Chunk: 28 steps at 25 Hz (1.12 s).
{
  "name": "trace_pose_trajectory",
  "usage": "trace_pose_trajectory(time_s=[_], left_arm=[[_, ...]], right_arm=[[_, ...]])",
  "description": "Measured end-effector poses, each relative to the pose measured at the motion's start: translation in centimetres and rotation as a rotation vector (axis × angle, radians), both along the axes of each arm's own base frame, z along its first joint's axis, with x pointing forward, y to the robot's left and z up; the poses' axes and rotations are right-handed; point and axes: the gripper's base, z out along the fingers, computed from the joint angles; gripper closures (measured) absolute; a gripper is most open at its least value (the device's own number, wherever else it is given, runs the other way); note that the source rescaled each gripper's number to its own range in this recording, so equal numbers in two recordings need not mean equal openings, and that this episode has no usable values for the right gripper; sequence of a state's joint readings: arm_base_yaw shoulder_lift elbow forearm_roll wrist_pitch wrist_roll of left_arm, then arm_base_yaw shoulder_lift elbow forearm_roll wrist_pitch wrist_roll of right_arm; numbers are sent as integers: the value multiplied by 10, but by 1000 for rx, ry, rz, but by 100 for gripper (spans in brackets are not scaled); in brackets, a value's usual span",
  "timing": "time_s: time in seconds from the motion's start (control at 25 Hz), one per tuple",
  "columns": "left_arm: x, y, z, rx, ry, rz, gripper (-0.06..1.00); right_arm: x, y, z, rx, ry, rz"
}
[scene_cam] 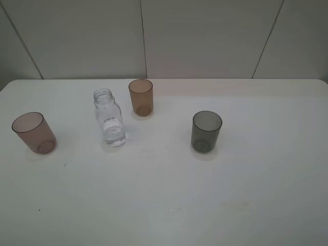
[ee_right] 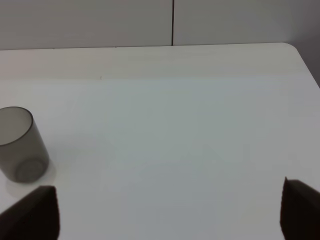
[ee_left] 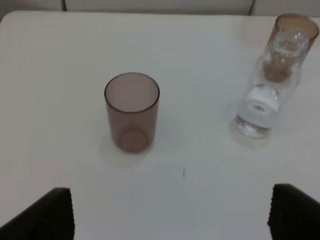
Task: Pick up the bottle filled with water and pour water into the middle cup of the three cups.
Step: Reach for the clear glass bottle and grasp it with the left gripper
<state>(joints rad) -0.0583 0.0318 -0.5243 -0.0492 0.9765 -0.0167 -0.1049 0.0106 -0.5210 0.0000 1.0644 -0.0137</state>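
Note:
The clear bottle [scene_cam: 109, 119] stands upright on the white table, uncapped, with water in its lower part. The orange-amber middle cup [scene_cam: 140, 97] stands just behind and to its right. The pinkish-brown cup [scene_cam: 34, 132] is at the left, the smoky-grey cup [scene_cam: 206, 131] at the right. Neither gripper shows in the exterior view. In the left wrist view my left gripper [ee_left: 170, 215] is open, fingers [ee_left: 47, 217] wide apart, short of the pinkish-brown cup [ee_left: 131, 111], with the bottle [ee_left: 265, 97] and the amber cup [ee_left: 295, 30] beyond. My right gripper [ee_right: 170, 210] is open, near the grey cup [ee_right: 20, 145].
The white table [scene_cam: 205, 195] meets a pale panelled wall [scene_cam: 205, 36] at its back edge. Its rounded far right corner [ee_right: 292, 47] shows in the right wrist view. A few small dark specks [scene_cam: 64, 164] mark the tabletop.

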Motion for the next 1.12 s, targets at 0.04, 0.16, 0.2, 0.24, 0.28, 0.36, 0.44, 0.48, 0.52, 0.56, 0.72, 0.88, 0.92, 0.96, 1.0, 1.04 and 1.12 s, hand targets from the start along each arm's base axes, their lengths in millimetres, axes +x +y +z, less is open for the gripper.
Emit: trace_pose_trajectory(time_s=[0.04,0.16,0.2,0.24,0.28,0.36,0.44,0.48,0.52,0.56,0.72,0.88,0.92,0.96,1.0,1.04,1.12], left_arm=[[6,0,3,3,-4,-16,-6],[29,-4,11,-3,-8,-61,-6],[39,-7,12,-6,9,-82,-6],[49,-10,12,-9,25,-101,-6],[59,-13,13,-18,34,-121,-6],[81,-19,8,-24,60,-157,-6],[99,-21,-6,-3,60,-159,-6],[106,-20,-15,5,70,-151,-6],[113,-20,-24,4,73,-135,-6],[113,-20,-24,4,73,-135,-6],[123,-16,-49,-29,37,-63,-6],[127,-15,-53,-5,22,-53,-6],[128,-15,-54,-3,31,-54,-6],[130,-16,-56,-1,45,-60,-6],[132,-19,-58,3,58,-75,-6],[133,-23,-60,8,65,-104,-6],[138,-37,-65,23,88,-193,-6]], right_arm=[[0,0,0,0,0,0],[0,0,0,0,0,0],[0,0,0,0,0,0],[0,0,0,0,0,0],[0,0,0,0,0,0],[0,0,0,0,0,0],[0,0,0,0,0,0],[0,0,0,0,0,0],[0,0,0,0,0,0],[0,0,0,0,0,0],[0,0,0,0,0,0],[0,0,0,0,0,0],[0,0,0,0,0,0],[0,0,0,0,0,0],[0,0,0,0,0,0],[0,0,0,0,0,0],[0,0,0,0,0,0]])
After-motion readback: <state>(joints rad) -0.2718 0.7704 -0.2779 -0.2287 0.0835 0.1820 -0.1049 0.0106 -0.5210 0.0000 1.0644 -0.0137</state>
